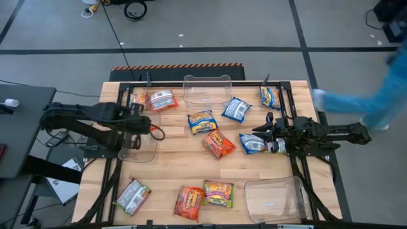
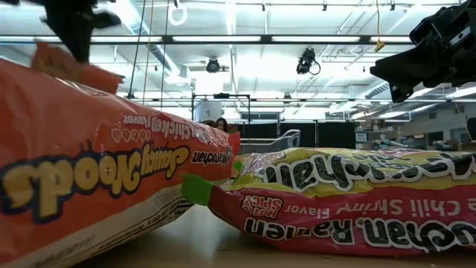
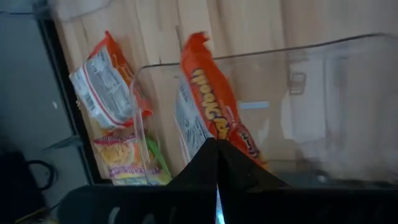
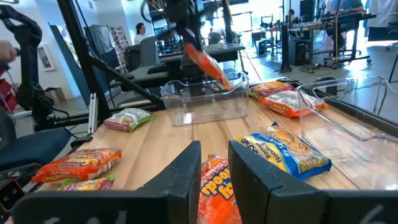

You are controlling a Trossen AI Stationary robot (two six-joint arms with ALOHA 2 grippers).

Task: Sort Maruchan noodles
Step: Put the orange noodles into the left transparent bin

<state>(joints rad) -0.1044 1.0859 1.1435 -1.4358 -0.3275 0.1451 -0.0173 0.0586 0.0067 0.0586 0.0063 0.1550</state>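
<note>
Your left tray (image 1: 145, 147) sits at the table's (image 1: 254, 166) left edge, and the left gripper (image 3: 217, 163) hangs over it, pinched shut on an orange packet (image 3: 214, 106) — lower it fully inside the walls before releasing. Right gripper (image 4: 214, 163) waits mid-right, fingers slightly apart, apparently empty — other packets lie scattered.

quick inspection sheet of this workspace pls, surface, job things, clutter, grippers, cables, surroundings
Surface: wooden table.
Job's things: noodle packets scattered across it; one orange packet held over the left clear tray.
Clutter: nothing seen beyond two more clear trays, one at the far edge and one at the near right corner.
Grippers: left gripper shut on the orange packet; right gripper open, over the table's right side.
Cables: black cable on the floor beyond the table.
Surroundings: a person's blue trouser legs at the right.
</note>
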